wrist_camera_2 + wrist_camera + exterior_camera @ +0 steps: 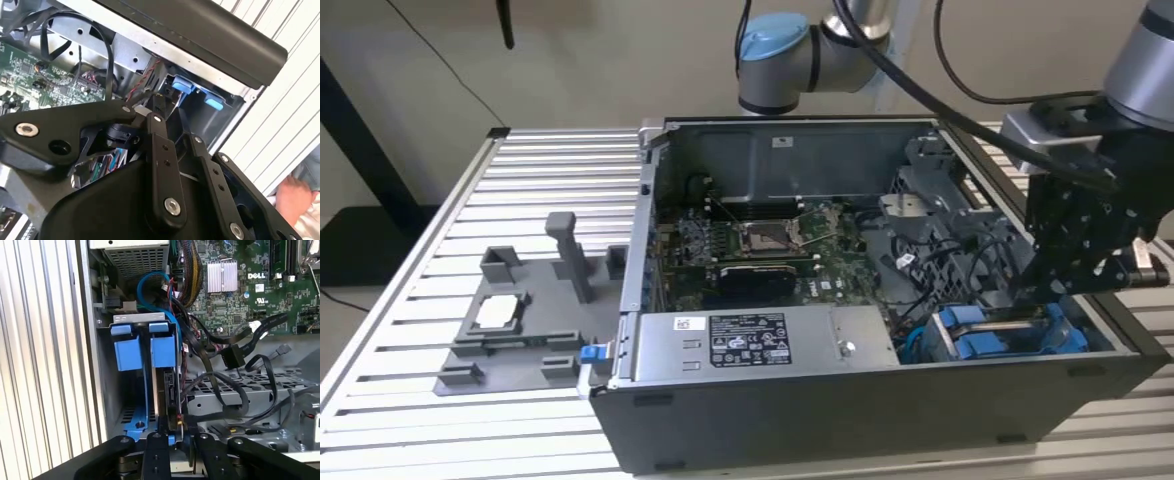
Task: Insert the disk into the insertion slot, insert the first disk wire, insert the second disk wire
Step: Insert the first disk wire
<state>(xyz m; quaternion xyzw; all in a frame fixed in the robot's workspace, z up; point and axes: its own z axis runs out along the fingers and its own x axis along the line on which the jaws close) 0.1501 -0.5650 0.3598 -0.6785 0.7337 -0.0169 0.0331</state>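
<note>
- currently the gripper [176, 431] is down inside the open pc case [881, 400], at the case corner toward the tabletop [547, 180] edge on the exterior view's right.
- fingers [156, 442] are clenched on a small black wire connector [175, 421] with red and black leads.
- the disk [167, 385] sits edge-on in the insertion slot [107, 390], with its blue carrier rail alongside.
- the connector is right at the disk's exposed end; can't tell if it's seated.
- loose black cables [240, 355] lie over the neighbouring grey cage, near the motherboard [761, 245].
- the grey fixture [520, 330] with upright posts stands outside the case, well apart, toward the opposite tabletop edge.
</note>
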